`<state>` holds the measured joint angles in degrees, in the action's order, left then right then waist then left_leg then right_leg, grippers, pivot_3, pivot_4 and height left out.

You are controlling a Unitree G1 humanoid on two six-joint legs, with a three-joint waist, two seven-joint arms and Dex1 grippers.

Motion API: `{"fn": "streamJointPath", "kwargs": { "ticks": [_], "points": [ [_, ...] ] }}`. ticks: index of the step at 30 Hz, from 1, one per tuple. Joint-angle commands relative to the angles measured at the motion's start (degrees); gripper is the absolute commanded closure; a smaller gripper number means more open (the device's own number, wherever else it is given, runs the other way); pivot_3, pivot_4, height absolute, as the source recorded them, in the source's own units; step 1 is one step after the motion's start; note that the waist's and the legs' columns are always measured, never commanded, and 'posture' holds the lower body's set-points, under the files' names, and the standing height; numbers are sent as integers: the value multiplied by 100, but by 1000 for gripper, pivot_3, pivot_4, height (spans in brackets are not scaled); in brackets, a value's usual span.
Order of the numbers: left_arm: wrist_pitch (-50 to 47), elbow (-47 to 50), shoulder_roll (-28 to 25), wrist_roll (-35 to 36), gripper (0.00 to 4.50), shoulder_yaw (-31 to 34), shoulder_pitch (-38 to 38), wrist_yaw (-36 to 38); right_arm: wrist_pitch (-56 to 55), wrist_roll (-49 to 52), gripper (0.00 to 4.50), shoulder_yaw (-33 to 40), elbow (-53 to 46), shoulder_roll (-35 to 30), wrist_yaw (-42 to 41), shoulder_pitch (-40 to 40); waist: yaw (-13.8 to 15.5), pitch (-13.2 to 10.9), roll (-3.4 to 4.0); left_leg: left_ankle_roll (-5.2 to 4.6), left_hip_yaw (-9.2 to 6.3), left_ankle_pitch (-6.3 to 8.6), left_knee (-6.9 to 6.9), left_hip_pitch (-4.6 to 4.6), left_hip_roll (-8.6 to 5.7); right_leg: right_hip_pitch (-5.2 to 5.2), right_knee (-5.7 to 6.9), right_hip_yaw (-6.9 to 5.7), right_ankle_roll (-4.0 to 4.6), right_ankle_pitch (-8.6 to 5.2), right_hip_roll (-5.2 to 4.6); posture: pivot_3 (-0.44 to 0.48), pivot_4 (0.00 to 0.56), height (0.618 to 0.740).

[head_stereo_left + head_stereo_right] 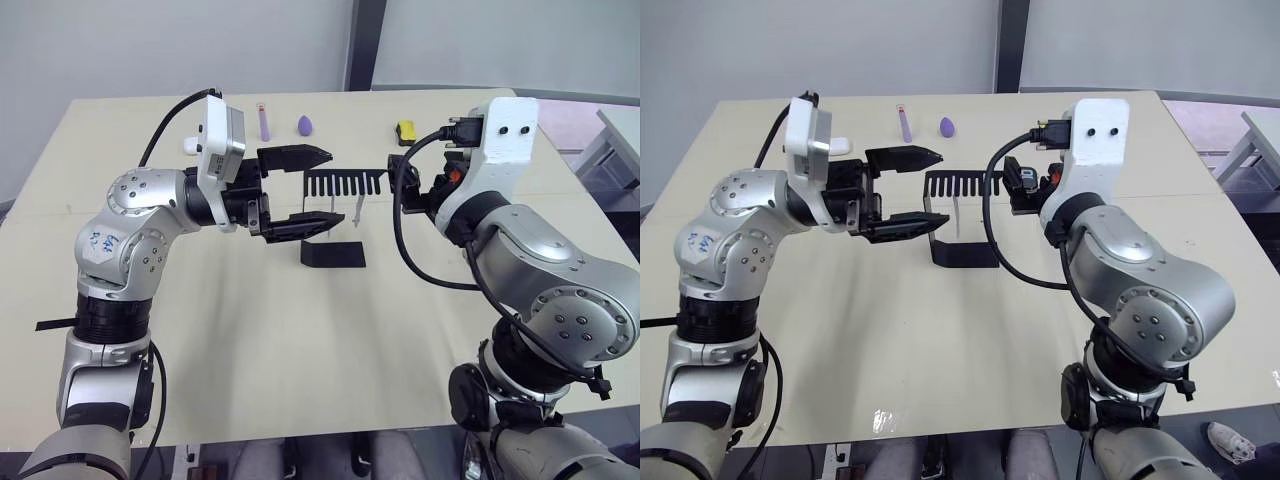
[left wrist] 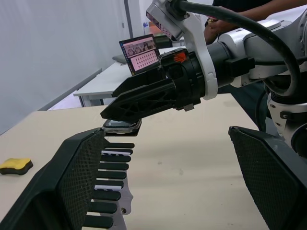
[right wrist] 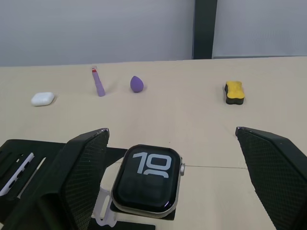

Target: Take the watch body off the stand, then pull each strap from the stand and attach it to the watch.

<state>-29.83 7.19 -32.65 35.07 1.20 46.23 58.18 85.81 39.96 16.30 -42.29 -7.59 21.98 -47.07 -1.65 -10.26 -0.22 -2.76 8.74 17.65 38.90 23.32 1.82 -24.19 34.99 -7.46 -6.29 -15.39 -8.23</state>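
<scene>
The watch body point(image 3: 146, 184) is sitting on the ring end of the stand point(image 1: 335, 215), screen up with white digits showing, and the right end effector point(image 3: 172, 182) is hanging right over it with its fingers point(image 3: 79, 177) spread wide to either side, not touching the case. In the left wrist view the same right end effector point(image 2: 144, 96) is showing side-on just above the watch body point(image 2: 122, 127) at the far tip of the comb. The stand is standing upright near the middle of the pale counter point(image 1: 250, 330), its flat base point(image 1: 333, 255) lying toward the robot and its slotted top reaching toward the robot's right. Two straps are hanging down from the comb slots, and in the left wrist view pale strap pieces point(image 2: 115, 153) are lying between the black teeth. The left end effector point(image 1: 300, 190) is hovering at the opposite end of the comb, its two fingers point(image 1: 295, 156) spread apart, one above and one below, holding nothing. Farther back on the counter, well apart from the stand, a purple stick point(image 1: 264, 121), a purple egg-shaped piece point(image 1: 304, 125), a small white case point(image 3: 43, 98) and a yellow-and-black block point(image 1: 405, 131) are resting
</scene>
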Motion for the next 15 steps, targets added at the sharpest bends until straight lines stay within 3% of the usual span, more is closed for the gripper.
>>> {"fn": "streamJointPath", "kwargs": {
  "ticks": [1, 15],
  "points": [
    [130, -25, -68, -80, 40, 109, 154, -13, 51, -155, 0, 44, -53, 34, -214, -173, 0, 0, 0, 0, 0, 0, 0, 0, 0, 0, 0, 0, 0, 0, 0, 0, 150, 740],
    [-61, 109, -58, 3, 40, 210, 157, -163, 464, -640, 0, -46, -148, 187, -699, -213, -3, 0, 0, 1, 9, -2, -1, 12, 0, -21, 6, 10, 0, 0, 0, 0, 150, 740]
  ]
}}
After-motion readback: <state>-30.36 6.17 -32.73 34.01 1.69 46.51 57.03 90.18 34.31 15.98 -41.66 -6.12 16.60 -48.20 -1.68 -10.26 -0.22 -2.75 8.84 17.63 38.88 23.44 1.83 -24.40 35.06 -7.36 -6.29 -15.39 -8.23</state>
